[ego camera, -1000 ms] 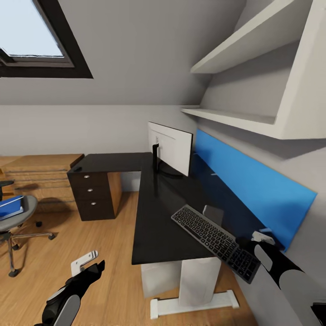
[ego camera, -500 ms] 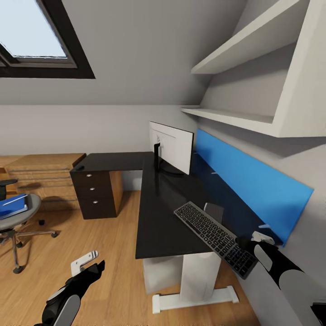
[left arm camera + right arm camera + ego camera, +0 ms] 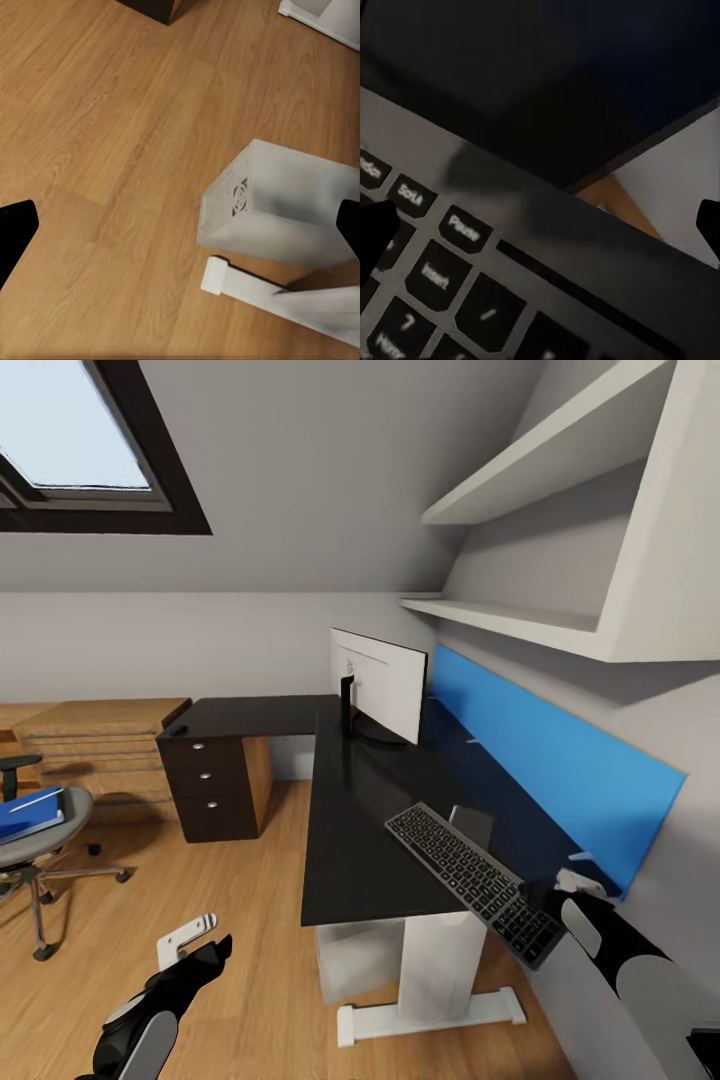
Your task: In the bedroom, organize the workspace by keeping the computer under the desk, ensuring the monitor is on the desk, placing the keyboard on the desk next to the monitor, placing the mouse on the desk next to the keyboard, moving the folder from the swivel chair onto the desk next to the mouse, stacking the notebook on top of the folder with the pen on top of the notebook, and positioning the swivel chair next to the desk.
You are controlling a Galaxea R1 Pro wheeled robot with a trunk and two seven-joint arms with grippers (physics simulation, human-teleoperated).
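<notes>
The keyboard rests at a slant on the near right part of the desk, its far end on the black top and its near end jutting past the front edge, where the right gripper meets it. Its long axis runs diagonally, from the monitor's side down toward the robot's right arm. In the right wrist view the keys lie right between the dark fingertips, but the jaws are spread wide open over that end, not gripping it. What the coming move is can't be made out from these views; for now the keyboard lies short of the monitor, which stands well apart, farther back on the desk.

The left gripper hangs low over the wood floor with its jaws spread, holding nothing; its camera looks down on the white computer under the desk.

Off to the left, the swivel chair holds the blue folder, well apart from the desk. White shelves and a blue wall panel line the right wall.
</notes>
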